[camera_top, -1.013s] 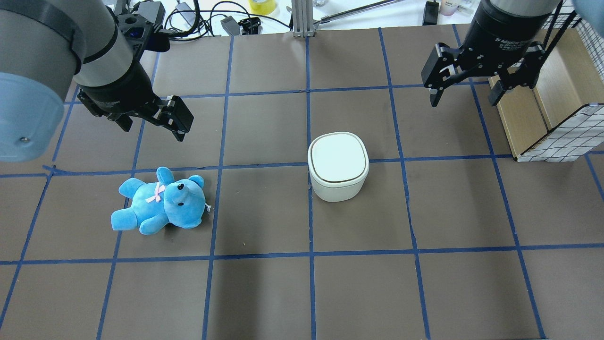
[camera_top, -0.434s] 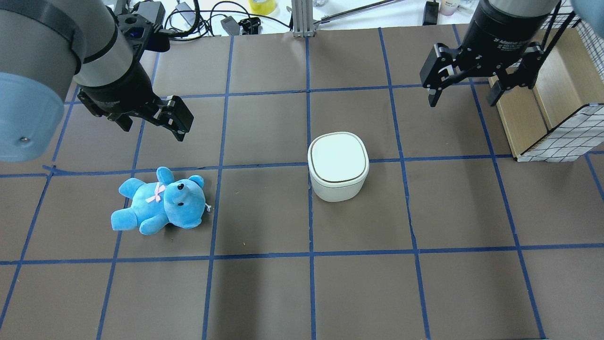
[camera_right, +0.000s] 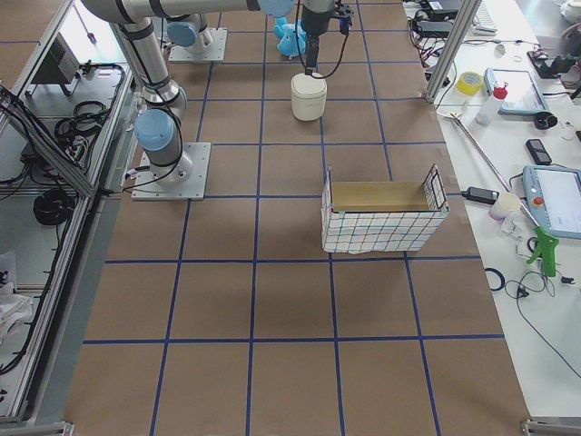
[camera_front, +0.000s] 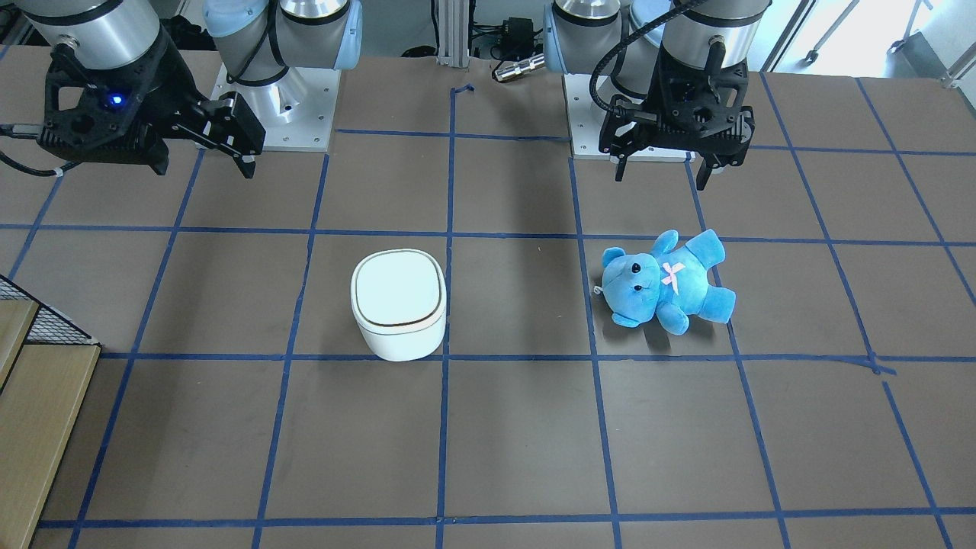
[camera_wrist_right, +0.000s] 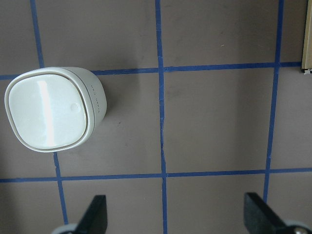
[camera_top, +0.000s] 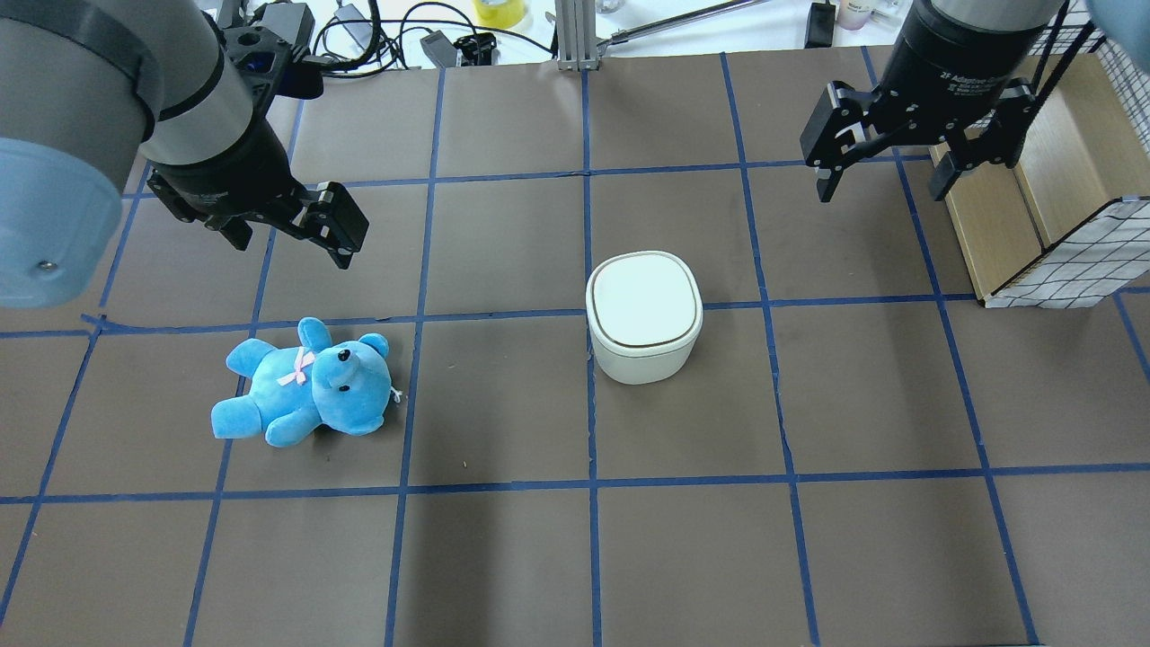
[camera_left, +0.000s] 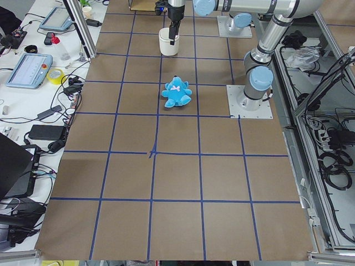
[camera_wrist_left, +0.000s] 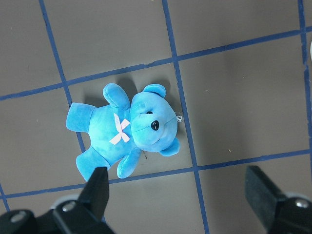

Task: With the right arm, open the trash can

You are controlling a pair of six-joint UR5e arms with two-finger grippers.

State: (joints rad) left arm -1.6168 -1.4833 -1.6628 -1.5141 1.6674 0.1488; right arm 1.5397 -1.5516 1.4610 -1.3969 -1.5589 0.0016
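The jaws of the right arm [camera_top: 952, 63] are standing wide open and holding nothing. They are hanging above the tabletop [camera_top: 503, 404], well apart from the trash can [camera_top: 642, 364], which is sitting near the middle with its lid [camera_top: 644, 301] lying flat and shut. The jaws of the left arm [camera_top: 211, 157] are also gaping wide and empty, near a blue teddy bear [camera_top: 305, 386]. I judge the approach is only beginning: next the right jaws are having to travel over to the lid's edge. On the right wrist "2F Adaptive" is showing, while the print on the can's side is too small to read.
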